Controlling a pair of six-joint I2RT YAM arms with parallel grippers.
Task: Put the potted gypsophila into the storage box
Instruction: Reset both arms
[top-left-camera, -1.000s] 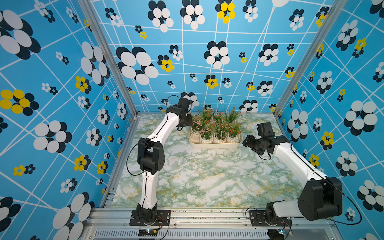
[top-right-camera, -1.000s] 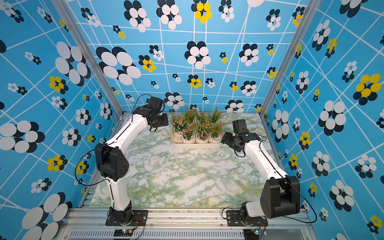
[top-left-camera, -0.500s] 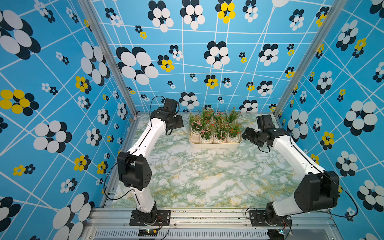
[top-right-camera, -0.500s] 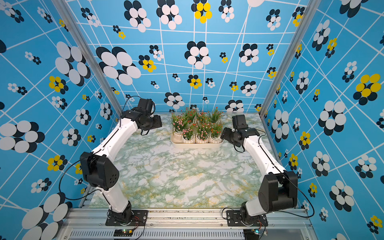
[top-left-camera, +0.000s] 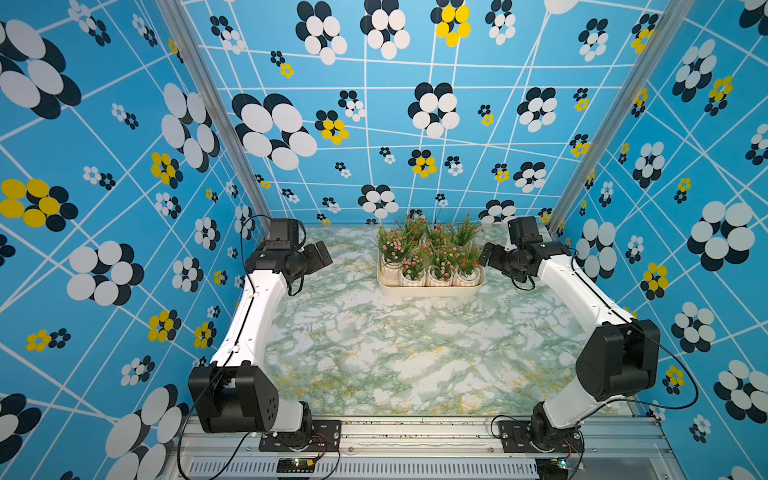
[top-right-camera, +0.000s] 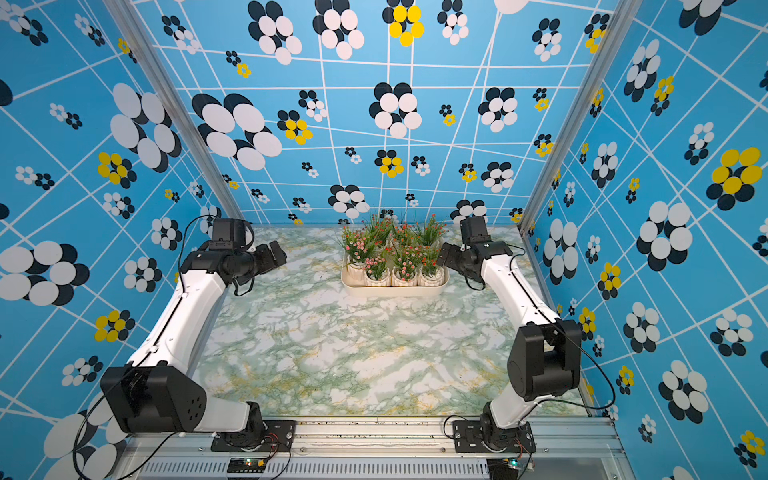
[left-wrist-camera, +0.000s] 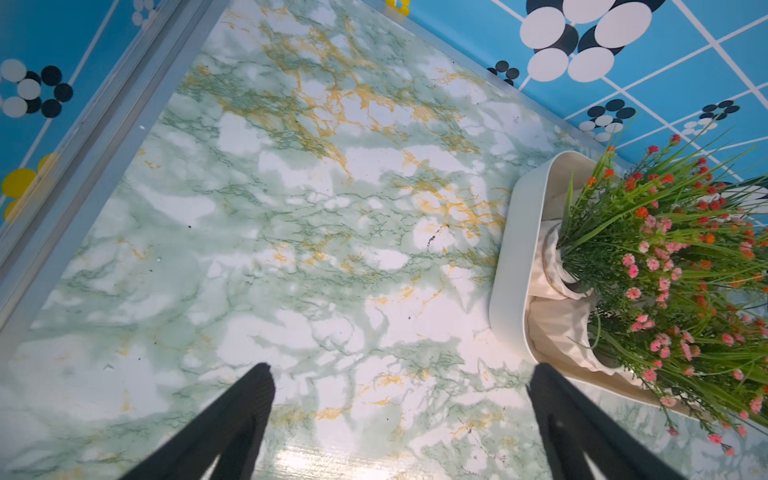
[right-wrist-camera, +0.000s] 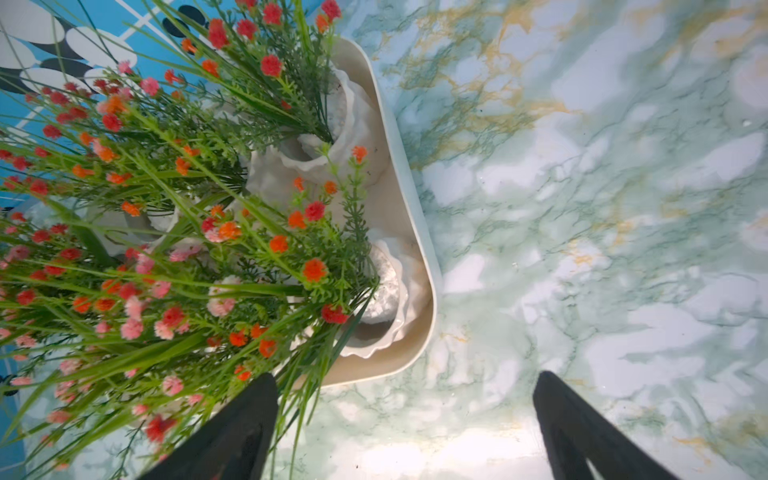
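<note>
Sitting at the far edge of the table (top-left-camera: 415, 357) in both top views, storage box (top-left-camera: 430, 291) holds the potted gypsophila (top-left-camera: 428, 255) | left wrist: left gripper (left-wrist-camera: 399, 370) spread wide, empty, beside box end | right wrist: right gripper (right-wrist-camera: 405, 378) spread wide, empty, at opposite end

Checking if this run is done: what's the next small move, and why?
Probably draw both arms back toward their bases. The potted gypsophila stand inside the storage box, no pot shows on the table, and the left end effector and right end effector are open, empty, either side of the box.
</note>
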